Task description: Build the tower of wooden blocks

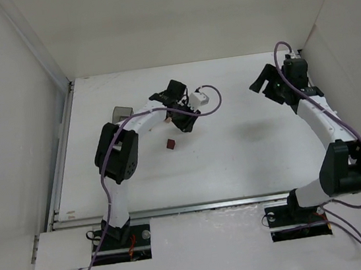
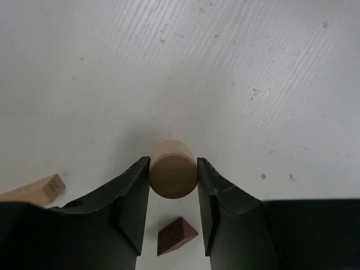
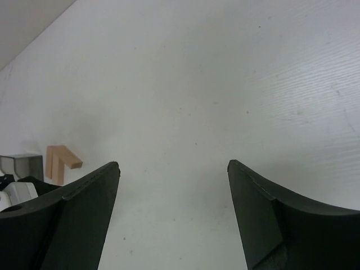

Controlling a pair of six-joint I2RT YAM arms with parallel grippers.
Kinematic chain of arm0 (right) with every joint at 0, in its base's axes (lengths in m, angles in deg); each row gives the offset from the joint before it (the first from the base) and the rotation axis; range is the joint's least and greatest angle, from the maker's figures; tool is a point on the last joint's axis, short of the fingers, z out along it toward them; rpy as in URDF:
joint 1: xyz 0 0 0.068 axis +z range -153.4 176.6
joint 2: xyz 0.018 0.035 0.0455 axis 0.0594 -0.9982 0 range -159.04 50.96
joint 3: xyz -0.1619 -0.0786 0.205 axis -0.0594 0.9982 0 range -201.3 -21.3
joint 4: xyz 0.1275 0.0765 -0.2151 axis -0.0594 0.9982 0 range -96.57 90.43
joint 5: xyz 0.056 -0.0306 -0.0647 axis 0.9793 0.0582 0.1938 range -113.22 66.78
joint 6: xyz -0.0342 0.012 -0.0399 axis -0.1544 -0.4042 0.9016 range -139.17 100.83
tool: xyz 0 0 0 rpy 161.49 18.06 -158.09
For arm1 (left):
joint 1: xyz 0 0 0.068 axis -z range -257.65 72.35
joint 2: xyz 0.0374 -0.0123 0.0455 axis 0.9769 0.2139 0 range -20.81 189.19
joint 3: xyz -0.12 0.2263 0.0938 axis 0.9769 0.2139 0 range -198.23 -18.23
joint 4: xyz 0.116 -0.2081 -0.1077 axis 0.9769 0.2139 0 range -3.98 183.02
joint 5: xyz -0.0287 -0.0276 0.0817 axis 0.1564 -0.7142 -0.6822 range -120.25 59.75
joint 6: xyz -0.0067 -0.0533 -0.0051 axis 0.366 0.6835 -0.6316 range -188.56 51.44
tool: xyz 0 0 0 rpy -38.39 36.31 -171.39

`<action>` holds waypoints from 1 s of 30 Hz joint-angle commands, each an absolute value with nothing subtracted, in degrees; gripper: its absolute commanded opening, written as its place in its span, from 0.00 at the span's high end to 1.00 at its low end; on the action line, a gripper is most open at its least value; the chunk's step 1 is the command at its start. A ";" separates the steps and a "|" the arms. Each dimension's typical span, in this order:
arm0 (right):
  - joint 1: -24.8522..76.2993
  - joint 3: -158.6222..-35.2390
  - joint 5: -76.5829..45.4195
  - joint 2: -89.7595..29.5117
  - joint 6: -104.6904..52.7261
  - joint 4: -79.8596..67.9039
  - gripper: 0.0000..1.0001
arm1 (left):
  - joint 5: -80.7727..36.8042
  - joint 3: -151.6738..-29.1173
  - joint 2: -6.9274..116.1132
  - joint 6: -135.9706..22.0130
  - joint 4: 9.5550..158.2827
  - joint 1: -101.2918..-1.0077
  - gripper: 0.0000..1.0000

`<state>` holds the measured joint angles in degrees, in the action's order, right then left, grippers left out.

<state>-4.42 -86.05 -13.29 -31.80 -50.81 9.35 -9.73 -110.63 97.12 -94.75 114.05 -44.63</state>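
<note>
My left gripper (image 2: pixel 173 185) is shut on a short pale wood cylinder (image 2: pixel 173 169), gripped at its sides with the round end facing the camera. A dark red-brown wedge-shaped block (image 2: pixel 176 235) lies on the table below the fingers; it also shows in the top view (image 1: pixel 170 143), just near of the left gripper (image 1: pixel 185 120). A pale flat plank (image 2: pixel 34 190) lies at the left edge. My right gripper (image 3: pixel 173 169) is open and empty over bare table, at the back right in the top view (image 1: pixel 268 85). A pale wood block (image 3: pixel 61 160) lies far to its left.
A grey rectangular tray (image 1: pixel 122 113) sits behind the left forearm and also shows in the right wrist view (image 3: pixel 22 164). White walls enclose the table on the left, back and right. The metal rail (image 1: pixel 177 209) runs along the near edge.
</note>
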 commanded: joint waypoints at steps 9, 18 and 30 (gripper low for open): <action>-4.28 -84.58 -17.86 -29.73 -47.82 12.41 0.17 | -9.50 -106.73 98.28 -91.32 106.06 -42.84 0.79; -4.28 -85.11 -18.48 -29.20 -47.30 12.41 0.17 | -7.66 -104.27 98.28 -89.74 104.13 -42.32 0.55; -4.28 -85.72 -17.42 -29.73 -47.29 12.94 0.17 | -12.66 -108.40 89.94 -77.46 101.49 -45.30 0.39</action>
